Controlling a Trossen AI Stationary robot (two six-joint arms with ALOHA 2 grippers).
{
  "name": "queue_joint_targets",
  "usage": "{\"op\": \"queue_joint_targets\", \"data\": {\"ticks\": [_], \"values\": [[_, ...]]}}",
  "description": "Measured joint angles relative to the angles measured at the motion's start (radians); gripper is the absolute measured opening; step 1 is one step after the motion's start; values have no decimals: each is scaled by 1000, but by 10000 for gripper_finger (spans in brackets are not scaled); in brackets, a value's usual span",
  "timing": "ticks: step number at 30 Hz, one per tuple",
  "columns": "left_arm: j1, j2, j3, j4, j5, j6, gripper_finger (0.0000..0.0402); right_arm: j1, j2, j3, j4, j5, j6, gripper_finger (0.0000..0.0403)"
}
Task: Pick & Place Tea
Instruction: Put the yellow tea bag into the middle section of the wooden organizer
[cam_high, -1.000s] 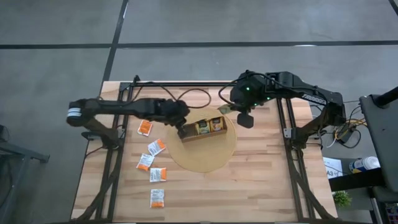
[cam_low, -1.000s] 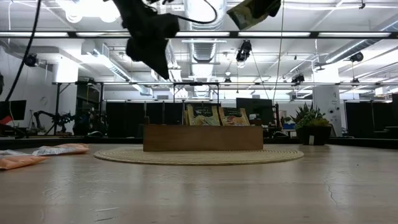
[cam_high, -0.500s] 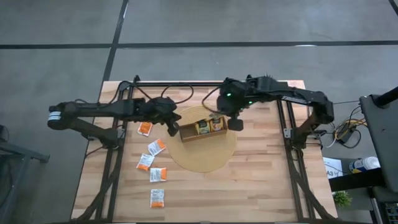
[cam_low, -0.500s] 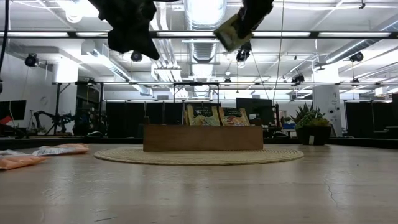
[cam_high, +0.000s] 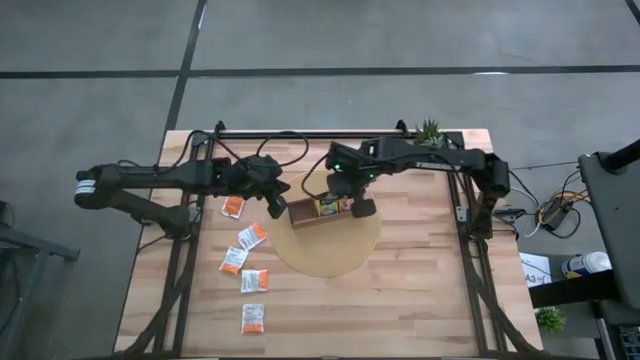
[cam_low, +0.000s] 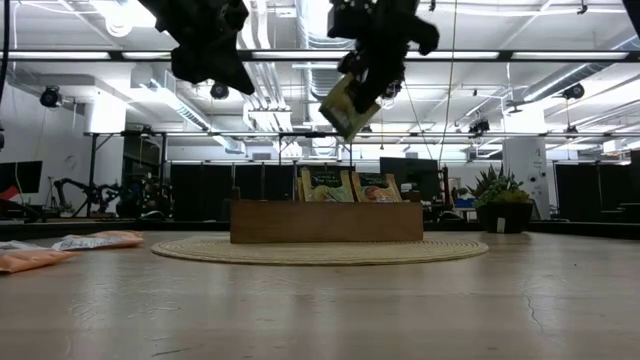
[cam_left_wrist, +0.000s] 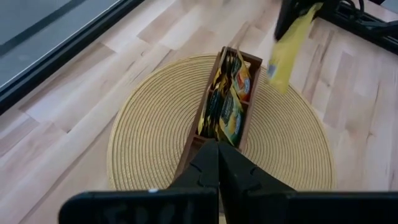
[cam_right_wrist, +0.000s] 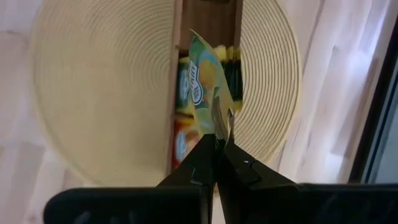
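Note:
My right gripper hovers over the brown wooden three-compartment tray, shut on a yellow-green tea sachet. The tray stands on a round woven mat. Upright sachets fill its middle and right compartments, while the left compartment looks bare. Several white-and-orange sachets lie flat on the table left of the mat. My left gripper is shut on nothing, raised just left of the tray. My right gripper pinches the yellow-green sachet by one edge between its two fingers, coming from above and pointing down. The sachet hangs tilted below the fingers, lifted clear above the tray.
Dark frame rails run along both sides of the table. A small potted plant stands at the far edge. Bare wood lies near and right of the mat.
My right gripper has carried the sachet toward the table's left and down, from beyond the tray's right end to above the tray. My left gripper drew back a little to the left and up from the tray's left end, then kept still.

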Motion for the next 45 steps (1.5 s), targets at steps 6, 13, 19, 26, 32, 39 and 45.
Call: {"op": "queue_joint_targets", "data": {"ticks": [6,13,19,26,32,39,45], "values": [[0,0,0,4,0,8,0,1,41,-1,43,-1,-23,8],[0,-2,0,10,0,22,0,1,101,-5,63,-5,-59,8],[0,-2,0,11,0,24,0,2,169,-5,64,-3,-92,8],[0,-2,0,12,0,24,0,4,210,-5,67,53,-83,8],[0,-2,0,12,0,29,0,4,211,-4,66,79,-70,8],[0,-2,0,13,0,33,0,6,212,-4,63,75,-70,8],[0,-2,0,14,0,33,0,19,224,-4,64,54,-72,8]]}}
